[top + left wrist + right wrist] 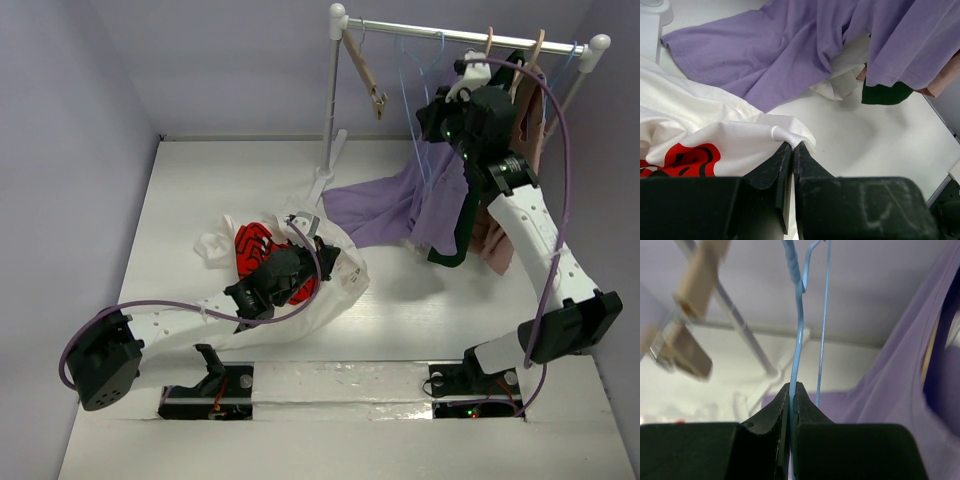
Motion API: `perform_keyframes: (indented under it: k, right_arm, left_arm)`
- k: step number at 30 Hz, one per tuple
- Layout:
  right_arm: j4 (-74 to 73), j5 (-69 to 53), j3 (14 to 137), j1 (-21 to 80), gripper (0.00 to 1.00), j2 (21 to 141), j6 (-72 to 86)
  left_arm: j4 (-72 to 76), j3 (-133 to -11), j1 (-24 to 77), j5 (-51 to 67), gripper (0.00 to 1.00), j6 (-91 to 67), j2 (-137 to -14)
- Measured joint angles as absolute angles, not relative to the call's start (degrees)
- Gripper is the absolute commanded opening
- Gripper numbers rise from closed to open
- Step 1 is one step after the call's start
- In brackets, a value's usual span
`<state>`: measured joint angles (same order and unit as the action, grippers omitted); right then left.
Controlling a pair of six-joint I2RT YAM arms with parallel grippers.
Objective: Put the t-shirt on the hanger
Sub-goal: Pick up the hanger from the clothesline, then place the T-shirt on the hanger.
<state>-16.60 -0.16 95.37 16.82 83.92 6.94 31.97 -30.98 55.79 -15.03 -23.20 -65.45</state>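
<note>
The white t-shirt (335, 285) with a red graphic lies crumpled on the table left of centre. My left gripper (318, 232) is shut on a fold of the t-shirt's white edge (790, 134). The light-blue wire hanger (420, 110) hangs from the rail at the back right. My right gripper (437, 112) is raised by the rail and is shut on the hanger's thin blue wire (799, 340), which runs up between the jaws; a second wire of the hanger shows just to its right.
A white rack with a metal rail (460, 35) stands at the back right, with tan wooden hangers (365, 75) on it. A purple shirt (400, 200) drapes from the rack onto the table, with brown and dark green garments (495, 240) behind it.
</note>
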Motion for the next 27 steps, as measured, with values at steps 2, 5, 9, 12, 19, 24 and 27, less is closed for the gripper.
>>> perform_keyframes:
  k: [2,5,9,12,19,24,27]
  right_arm:
    - [-16.2,-0.8,90.2,16.9,0.00,81.3,8.6]
    - [-15.9,-1.1,81.7,18.0,0.00,76.2,11.1]
    - [-16.0,-0.8,69.4,24.1,0.00,67.8,14.4]
    - [-17.1,-1.1,60.5,29.6,0.00,60.0,17.3]
    - [-22.7,-3.9,49.1,36.6,0.00,41.5,25.5]
    - [-26.6,-6.5,46.7,38.5,0.00,33.8,29.3]
    - [-29.1,-8.1,46.8,38.7,0.00,31.0,29.9]
  left_arm:
    - [32.0,-31.0,55.8,-15.0,0.00,-23.4,-65.4]
    - [32.5,-31.0,55.7,-15.0,0.00,-23.7,-65.4]
    - [33.0,-31.0,54.8,-15.0,0.00,-24.5,-65.5]
    - [33.7,-31.0,52.9,-14.3,0.00,-25.7,-66.3]
    - [33.0,-32.4,49.4,-14.0,0.00,-27.6,-69.7]
    - [32.0,-35.9,46.7,-14.6,0.00,-27.7,-71.8]
    - [31.5,-37.7,44.9,-15.0,0.00,-27.7,-73.1]
